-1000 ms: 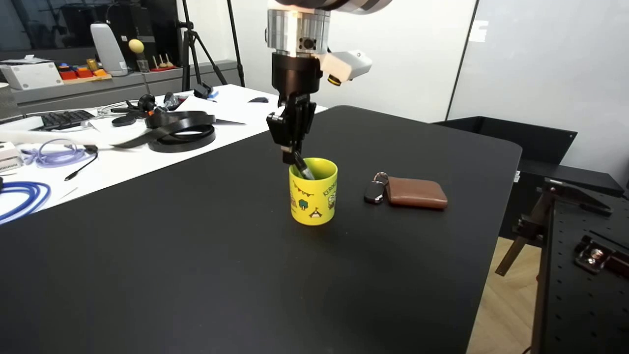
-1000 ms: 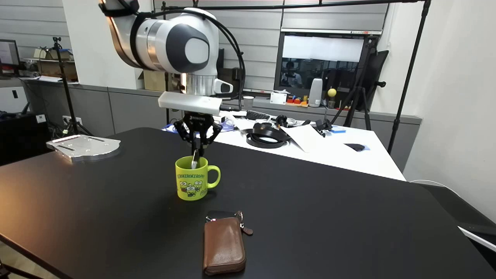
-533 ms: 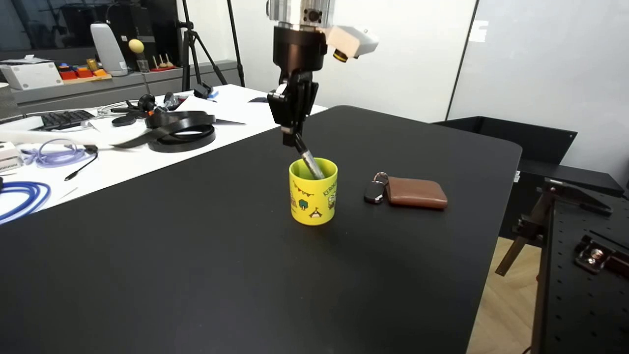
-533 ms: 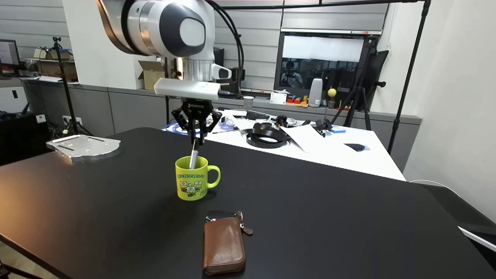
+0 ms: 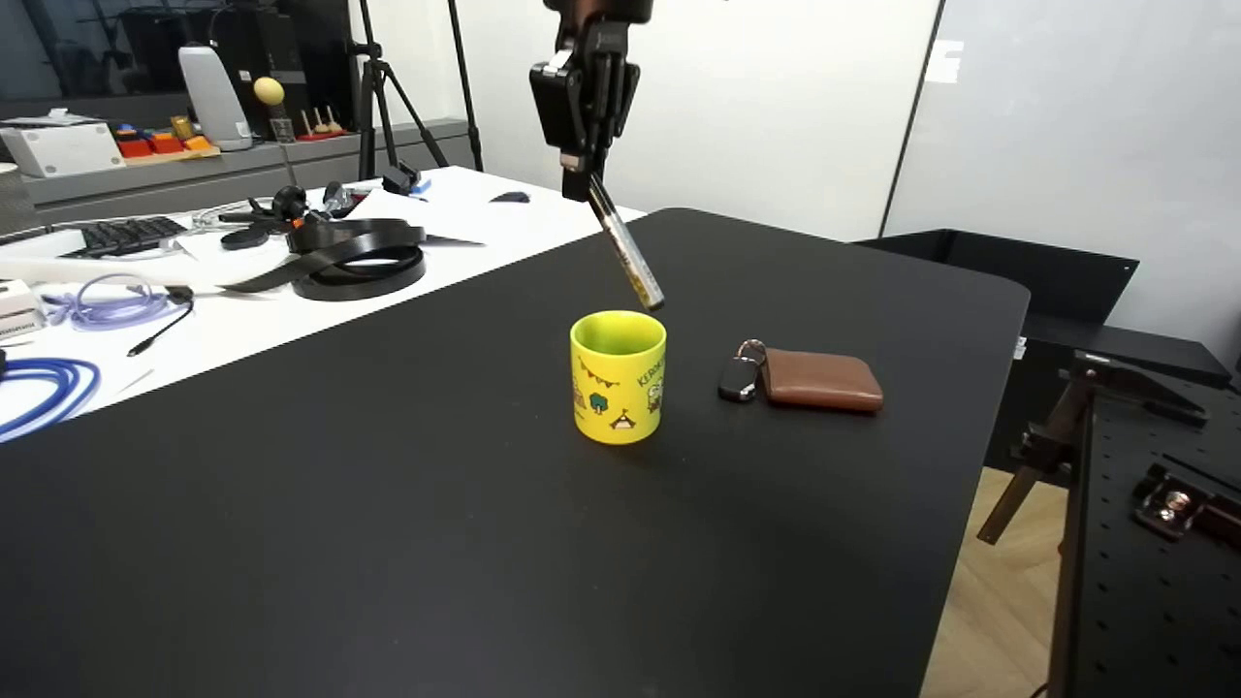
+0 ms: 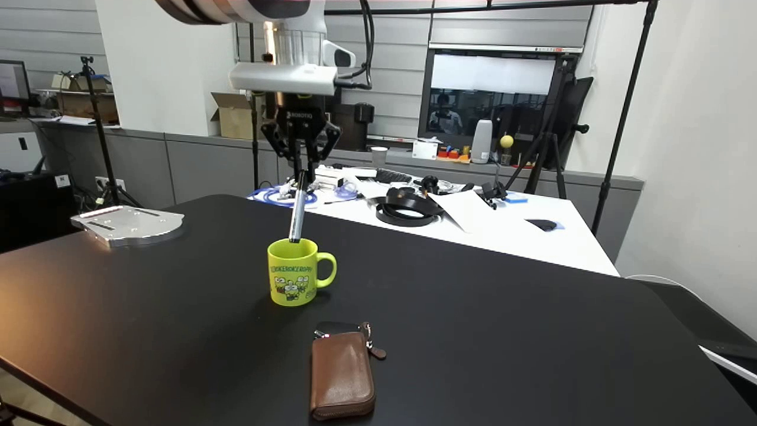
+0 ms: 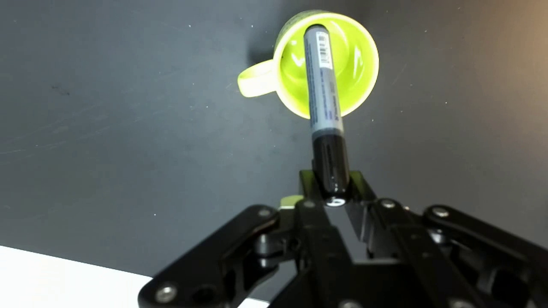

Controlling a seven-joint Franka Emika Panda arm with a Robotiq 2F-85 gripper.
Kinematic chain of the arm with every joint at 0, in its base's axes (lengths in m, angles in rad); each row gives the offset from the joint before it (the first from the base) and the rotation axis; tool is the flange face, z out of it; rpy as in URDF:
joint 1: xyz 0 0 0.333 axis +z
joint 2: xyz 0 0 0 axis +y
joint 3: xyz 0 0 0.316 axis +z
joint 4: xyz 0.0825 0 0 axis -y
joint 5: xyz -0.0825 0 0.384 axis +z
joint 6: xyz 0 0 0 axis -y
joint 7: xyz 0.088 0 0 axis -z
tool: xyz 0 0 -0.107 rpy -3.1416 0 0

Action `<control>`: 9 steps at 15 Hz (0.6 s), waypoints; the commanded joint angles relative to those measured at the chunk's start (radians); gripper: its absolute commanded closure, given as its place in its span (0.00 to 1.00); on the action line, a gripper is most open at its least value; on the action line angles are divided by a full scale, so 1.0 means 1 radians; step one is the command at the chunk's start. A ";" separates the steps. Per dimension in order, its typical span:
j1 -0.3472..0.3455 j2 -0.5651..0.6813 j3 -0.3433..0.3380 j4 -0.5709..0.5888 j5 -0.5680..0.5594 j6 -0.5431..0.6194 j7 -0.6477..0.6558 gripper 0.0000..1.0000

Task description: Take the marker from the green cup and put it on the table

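Note:
My gripper [image 5: 588,184] is shut on the dark capped end of the marker [image 5: 625,247], also seen in an exterior view with the gripper [image 6: 303,173] and marker [image 6: 298,213]. The marker hangs tilted, its pale barrel pointing down, its lower end just above the rim of the green cup [image 5: 620,393]. The cup [image 6: 290,284] stands upright on the black table [image 5: 388,543], handle to one side. In the wrist view the gripper [image 7: 329,184] holds the cap between its fingertips, and the marker's barrel [image 7: 323,90] lies across the sight of the cup's opening [image 7: 355,81].
A brown wallet [image 5: 822,380] and a black key fob [image 5: 739,378] lie beside the cup on the table. A white table [image 5: 465,208] with cables and black straps adjoins it. A metal plate [image 6: 130,225] lies at the table's far edge in an exterior view.
My gripper has risen straight up with the marker in it. The marker has come out of the cup, and its lower end now shows above the rim. The cup has not moved.

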 commanded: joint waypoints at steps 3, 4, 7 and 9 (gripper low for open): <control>-0.018 -0.044 -0.067 0.006 0.038 -0.076 0.035 0.95; -0.024 -0.038 -0.082 0.009 0.029 -0.075 0.055 0.95; -0.047 -0.004 -0.115 0.026 0.059 -0.070 0.070 0.95; -0.060 0.029 -0.123 0.039 0.103 -0.052 0.048 0.95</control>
